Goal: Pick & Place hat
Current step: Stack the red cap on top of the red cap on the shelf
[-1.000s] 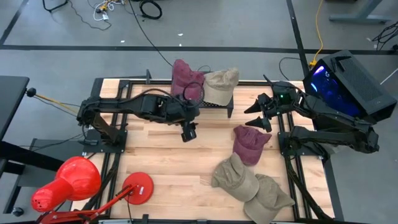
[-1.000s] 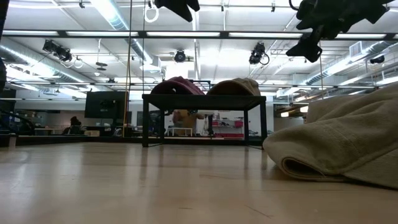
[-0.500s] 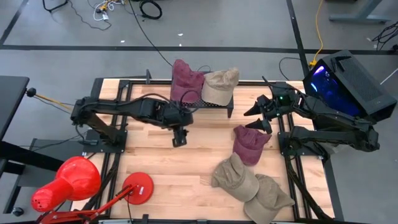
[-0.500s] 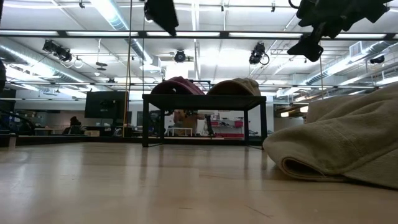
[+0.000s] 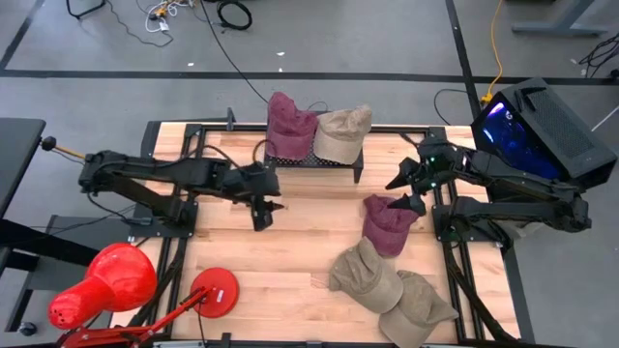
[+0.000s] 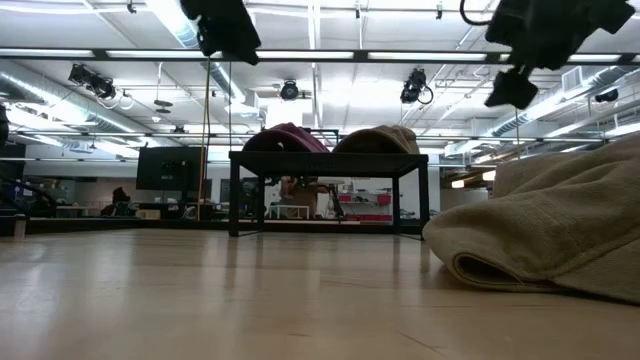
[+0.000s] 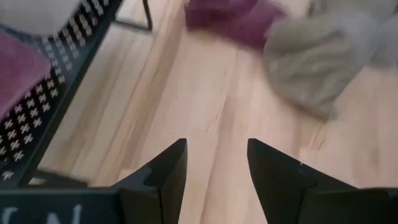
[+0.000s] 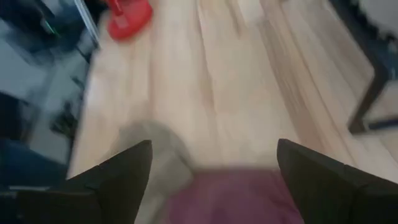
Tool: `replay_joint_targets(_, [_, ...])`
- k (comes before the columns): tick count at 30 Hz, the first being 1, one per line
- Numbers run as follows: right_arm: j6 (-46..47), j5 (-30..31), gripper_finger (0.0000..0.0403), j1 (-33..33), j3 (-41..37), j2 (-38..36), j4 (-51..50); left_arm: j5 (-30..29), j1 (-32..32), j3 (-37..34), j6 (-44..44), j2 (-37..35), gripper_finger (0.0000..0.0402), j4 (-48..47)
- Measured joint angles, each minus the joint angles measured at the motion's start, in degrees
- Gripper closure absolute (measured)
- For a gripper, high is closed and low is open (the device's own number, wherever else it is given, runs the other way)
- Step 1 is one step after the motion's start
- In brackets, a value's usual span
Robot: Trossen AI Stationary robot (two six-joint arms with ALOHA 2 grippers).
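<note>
While a maroon hat and a tan hat sit on the black rack, the left gripper hangs over bare tabletop, fingers apart, empty. The right gripper, fingers spread wide, hovers above another maroon hat.

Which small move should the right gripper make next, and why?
Probably lower the right gripper onto the maroon hat: its jaws stand wide open and empty just above that hat, which lies loose on the table.
</note>
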Motion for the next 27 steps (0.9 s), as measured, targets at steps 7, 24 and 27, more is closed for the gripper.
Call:
replay_joint_targets(7, [-10.0,6.5,0.0058,2.6,0.0,0.0,-5.6,-0.5,0.0,-5.6,-1.4,-7.6,0.0227,6.7])
replay_joint_targets(24, [-20.1,16.0,0.0058,11.0,0.0,5.8,-10.8,-5.9,0.2,-9.7,-2.8,-14.9,0.0227,3.6])
replay_joint_targets(27, [-19.5,16.4,0.0058,12.5,0.0,7.9,-10.3,-6.4,0.2,-9.7,-2.8,-14.9,0.0227,3.9])
